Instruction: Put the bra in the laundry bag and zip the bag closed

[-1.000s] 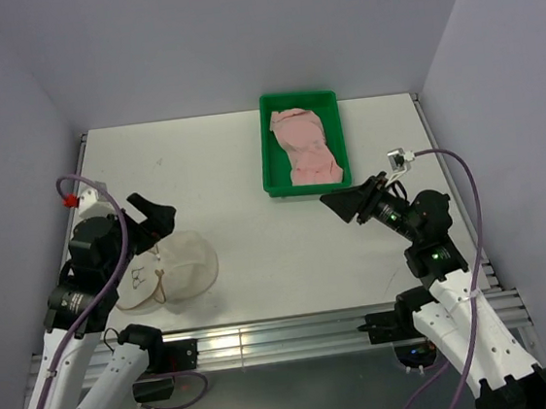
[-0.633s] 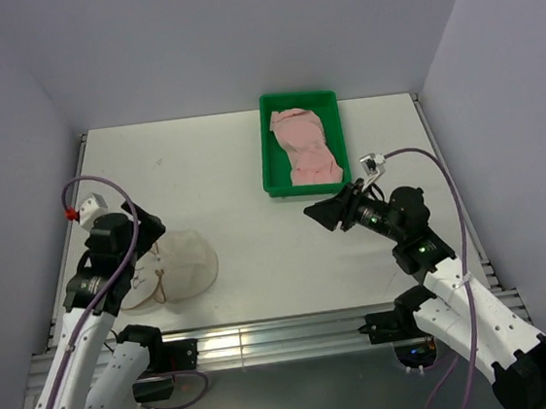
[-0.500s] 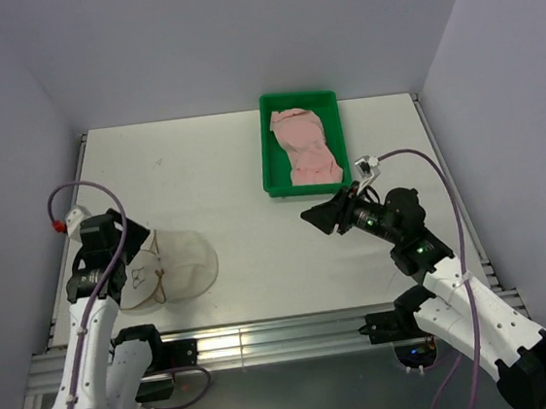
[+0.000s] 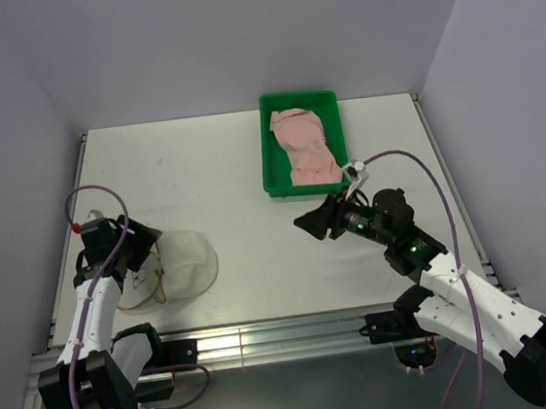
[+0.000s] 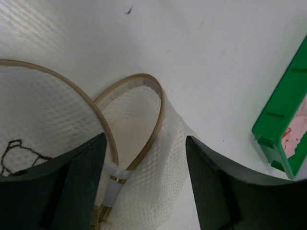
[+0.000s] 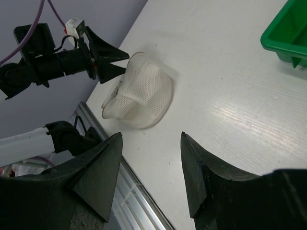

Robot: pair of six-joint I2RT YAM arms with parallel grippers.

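Jaws on both sides stand spread, empty. Soft, limp bra (image 4: 306,147) at 12 o'clock: I would pinch a middle fold.

L gripper (image 4: 147,247) dropped down to laundry bag (image 4: 189,262) edge; R gripper (image 4: 306,224) slid left twd it.

The left arm (image 4: 90,307) is folded low at the near left, and the left gripper (image 4: 151,249) points right with jaws apart. The right arm (image 4: 454,281) stretches leftward from the near right, and the right gripper (image 4: 306,224) is also partly open.
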